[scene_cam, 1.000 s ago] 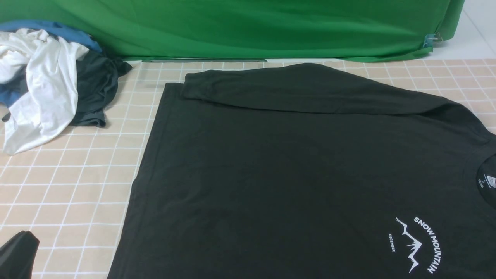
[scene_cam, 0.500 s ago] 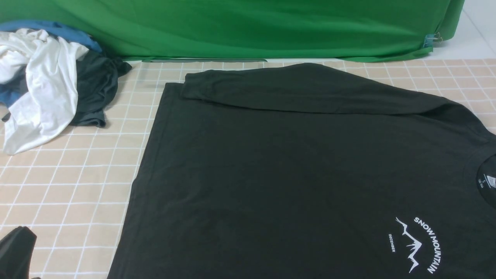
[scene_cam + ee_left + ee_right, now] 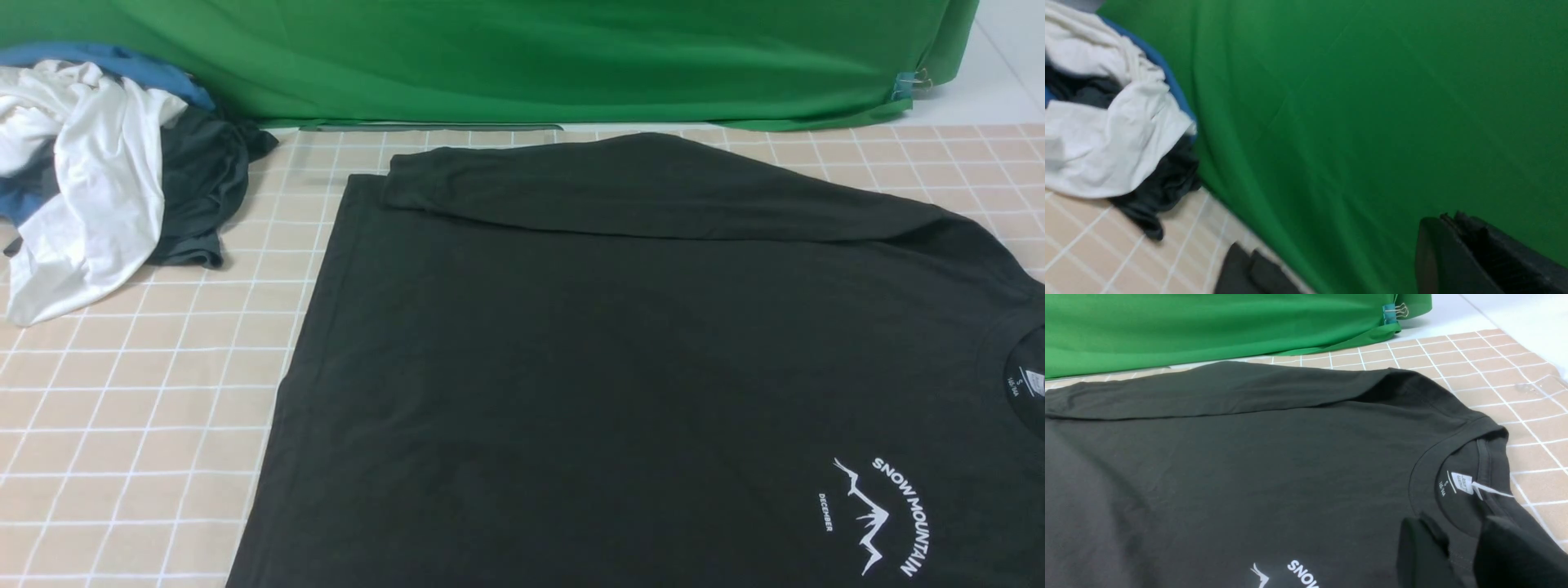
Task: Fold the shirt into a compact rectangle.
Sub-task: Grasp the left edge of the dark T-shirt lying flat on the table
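The black long-sleeved shirt (image 3: 620, 367) lies flat on the checked cloth, collar to the right, far sleeve folded across its top edge. Its white mountain logo (image 3: 878, 514) and neck label (image 3: 1033, 382) show. Neither gripper appears in the front view. In the right wrist view my right gripper (image 3: 1453, 522) stands part open well above the shirt (image 3: 1229, 457) beside the collar and label (image 3: 1464, 484), with nothing held. In the left wrist view my left gripper (image 3: 1447, 218) is shut and empty, up in the air against the green backdrop, with a corner of the shirt (image 3: 1249, 273) below.
A bunched pile of white, blue and dark grey clothes (image 3: 98, 171) sits at the far left. A green backdrop (image 3: 522, 57) closes off the back, held by a clip (image 3: 910, 82). Bare checked tablecloth (image 3: 147, 392) shows left of the shirt.
The dark tip of my left gripper at the front view's lower left corner rose and slid out of view. The shirt has not moved.
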Motion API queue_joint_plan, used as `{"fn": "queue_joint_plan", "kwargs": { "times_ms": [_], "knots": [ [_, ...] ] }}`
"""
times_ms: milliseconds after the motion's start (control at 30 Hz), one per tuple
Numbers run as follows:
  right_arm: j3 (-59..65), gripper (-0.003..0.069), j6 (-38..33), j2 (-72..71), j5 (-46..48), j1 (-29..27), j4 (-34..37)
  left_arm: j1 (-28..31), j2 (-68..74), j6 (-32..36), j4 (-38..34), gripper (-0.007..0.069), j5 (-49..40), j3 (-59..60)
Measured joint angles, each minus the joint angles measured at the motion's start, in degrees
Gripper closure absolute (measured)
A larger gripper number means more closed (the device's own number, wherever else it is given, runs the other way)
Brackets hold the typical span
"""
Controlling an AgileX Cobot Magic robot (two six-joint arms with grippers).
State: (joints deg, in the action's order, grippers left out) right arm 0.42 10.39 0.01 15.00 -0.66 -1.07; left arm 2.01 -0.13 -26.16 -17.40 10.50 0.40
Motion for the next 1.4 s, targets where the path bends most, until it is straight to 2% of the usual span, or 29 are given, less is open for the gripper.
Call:
{"fn": "queue_joint_plan", "kwargs": {
  "times_ms": [33, 67, 100, 200, 267, 367, 433, 500, 533, 633, 733, 767, 800, 833, 867, 967, 1067, 1133, 1167, 1200, 1233, 1333, 1400],
  "knots": [
    [0.0, 0.042, 0.0, 0.0, 0.0, 0.0, 0.0, 0.0, 0.0, -0.41, 0.0, 0.061, 0.48, 0.0],
    [0.0, 0.042, 0.0, 0.0, 0.0, 0.0, 0.0, 0.0, 0.0, -4.48, 0.0, 0.061, 5.5, 0.0],
    [0.0, 0.042, 0.0, 0.0, 0.0, 0.0, 0.0, 0.0, 0.0, -4.97, 0.0, 0.061, 5.5, 0.0],
    [0.0, 0.042, 0.64, 0.0, -1.86, 0.0, 1.07, 0.0, 0.0, -11.69, 0.25, 0.061, 17.24, 0.0],
    [0.0, 0.042, 4.44, 0.0, -6.48, 0.0, 4.44, 0.0, -0.05, -13.85, 1.37, 0.061, 24.86, 0.0],
    [0.0, 0.042, 7.26, 0.0, -13.65, 0.0, 6.12, 0.0, -0.06, -15.45, 1.63, 0.061, 25.45, -2.85],
    [0.0, 0.042, 8.19, 0.0, -19.47, 0.0, 6.91, 0.0, -0.17, -15.76, 2.39, 0.061, 17.9, -9.23],
    [0.0, 0.042, 8.86, 0.0, -23.15, 0.0, 7.15, 0.0, 0.41, -15.69, 3.38, 0.061, 6.47, -17.19],
    [0.0, 0.042, 8.87, 0.0, -23.38, 0.0, 7.22, 0.0, 0.57, -15.6, 3.56, 0.061, 5.38, -17.92],
    [0.0, 0.042, 8.98, 0.0, -25.8, 0.0, 7.34, 0.0, 6.94, -12.99, 5.92, 0.061, -15.05, -30.32],
    [0.0, 0.042, 8.98, 0.0, -27.15, 0.0, 7.39, 0.0, 15.03, -8.15, 6.72, 0.061, -32.78, -37.61],
    [0.0, 0.042, 8.98, 0.0, -27.15, 0.0, 7.39, 0.0, 15.63, -7.78, 6.72, 0.061, -33.89, -37.95],
    [0.0, 0.042, 8.98, 0.0, -28.24, 0.0, 7.39, 0.0, 20.44, -4.93, 6.67, 0.061, -42.08, -40.06],
    [0.0, 0.042, 9.12, 0.0, -28.81, 0.0, 7.39, 0.0, 23.44, -3.04, 6.43, 0.061, -46.35, -40.75],
    [0.0, 0.042, 9.1, 0.0, -29.16, 0.0, 7.39, 0.0, 24.01, -2.65, 6.42, 0.061, -47.11, -40.83],
    [0.0, 0.0428, 12.42, 0.0, -32.02, 0.0, 7.39, 0.0, 33.4, 5.3, 4.91, 0.061, -56.84, -40.86],
    [-3.92, 0.0469, 16.85, 0.5, -26.91, 0.0, 7.44, 0.0, 39.83, 9.5, 4.64, 0.061, -60.93, -40.0],
    [-9.98, 0.0524, 17.25, 2.41, -18.53, 0.09, 7.44, 0.0, 44.2, 10.97, 4.6, 0.061, -62.24, -39.13],
    [-15.61, 0.0575, 14.89, 5.25, -11.86, 0.54, 7.44, 0.0, 47.06, 11.72, 4.53, 0.061, -62.5, -38.62],
    [-17.3, 0.0588, 14.46, 5.68, -10.91, 0.63, 7.44, 0.0, 47.45, 11.8, 4.53, 0.061, -62.5, -38.57],
    [-24.32, 0.0617, 9.84, 9.57, -3.1, 1.68, 7.57, 0.0, 50.54, 12.58, 3.87, 0.061, -62.49, -38.17],
    [-36.14, 0.0623, 0.79, 17.96, 11.39, 4.57, 8.4, 0.0, 55.35, 15.19, 1.15, 0.0612, -62.54, -37.92],
    [-41.22, 0.0623, -2.68, 22.52, 19.46, 6.57, 8.89, -0.31, 57.7, 16.79, -0.51, 0.0613, -62.65, -37.81]
  ]
}}
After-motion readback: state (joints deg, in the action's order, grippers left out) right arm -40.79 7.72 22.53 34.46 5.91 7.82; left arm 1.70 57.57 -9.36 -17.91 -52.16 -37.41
